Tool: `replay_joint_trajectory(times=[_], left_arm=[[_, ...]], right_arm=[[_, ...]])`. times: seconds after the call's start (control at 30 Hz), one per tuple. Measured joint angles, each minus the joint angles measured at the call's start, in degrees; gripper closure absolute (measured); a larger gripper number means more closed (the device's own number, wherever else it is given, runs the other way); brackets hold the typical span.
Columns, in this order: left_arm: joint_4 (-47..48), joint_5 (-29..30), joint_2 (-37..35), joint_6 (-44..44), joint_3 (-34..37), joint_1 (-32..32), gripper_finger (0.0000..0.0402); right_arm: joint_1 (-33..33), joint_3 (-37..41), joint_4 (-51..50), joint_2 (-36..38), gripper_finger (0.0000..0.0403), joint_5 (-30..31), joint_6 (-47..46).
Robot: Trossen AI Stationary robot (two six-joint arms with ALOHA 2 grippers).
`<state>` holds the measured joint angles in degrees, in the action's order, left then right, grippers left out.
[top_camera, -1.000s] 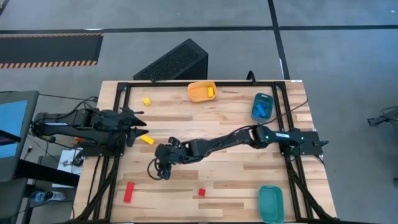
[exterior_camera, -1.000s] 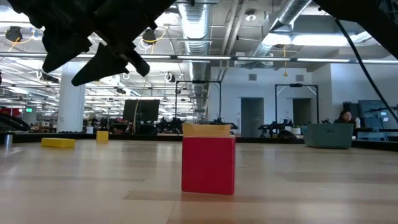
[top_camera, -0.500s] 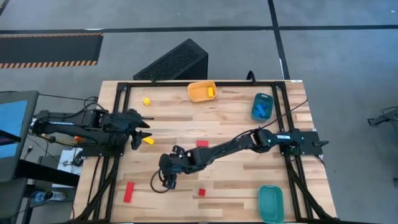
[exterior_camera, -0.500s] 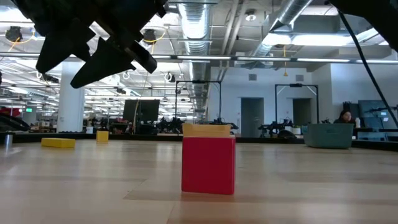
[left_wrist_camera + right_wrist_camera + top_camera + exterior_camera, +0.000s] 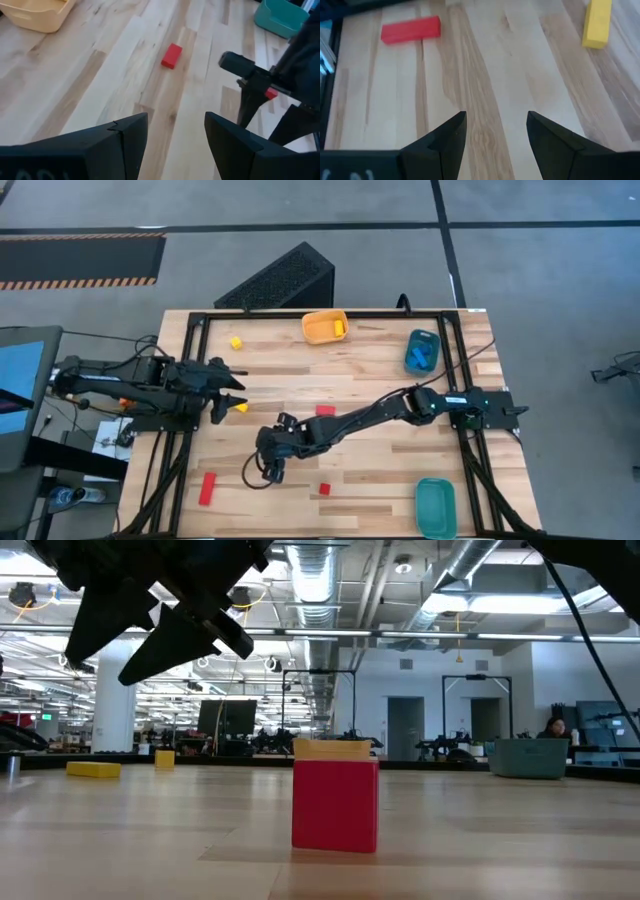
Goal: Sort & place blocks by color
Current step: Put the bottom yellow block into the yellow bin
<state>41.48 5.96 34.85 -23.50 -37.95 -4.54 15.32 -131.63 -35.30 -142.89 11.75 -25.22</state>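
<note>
Blocks lie flat on the wooden table: a yellow bar [image 5: 241,408] [image 5: 598,22], a yellow cube [image 5: 236,342], a red block [image 5: 325,411] [image 5: 172,55], a red bar [image 5: 207,488] [image 5: 410,29] and a small red cube [image 5: 324,489] [image 5: 335,805]. My left gripper [image 5: 232,394] [image 5: 176,137] is open, just left of the yellow bar. My right gripper [image 5: 268,471] [image 5: 496,135] is open and reaches across the table. It hangs above the wood between the red bar and the red cube. In the low view it shows at the upper left [image 5: 170,615].
At the far edge an orange tray [image 5: 325,327] holds a yellow block [image 5: 341,328]. A blue tray [image 5: 422,352] at the right holds blue pieces. A teal tray [image 5: 435,507] sits at the near right corner. A black frame [image 5: 300,313] borders the table.
My right gripper has moved toward the table's near edge and slightly right, uncovering the red block in the middle. My left gripper has reached toward the right, closer to the yellow bar. No block has moved.
</note>
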Motion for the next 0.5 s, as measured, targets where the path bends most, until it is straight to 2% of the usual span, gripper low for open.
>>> replay_joint_trajectory(times=[0.33,0.5], left_arm=[[-0.15,0.74,-0.35,-1.81,0.00,-3.50,0.0220],[-6.95,-2.46,-6.37,-7.25,0.00,-5.49,0.0220]], right_arm=[[-3.71,0.02,12.54,0.00,0.0174,0.20,0.19],[-4.36,0.02,13.26,0.00,0.0174,0.26,0.27]])
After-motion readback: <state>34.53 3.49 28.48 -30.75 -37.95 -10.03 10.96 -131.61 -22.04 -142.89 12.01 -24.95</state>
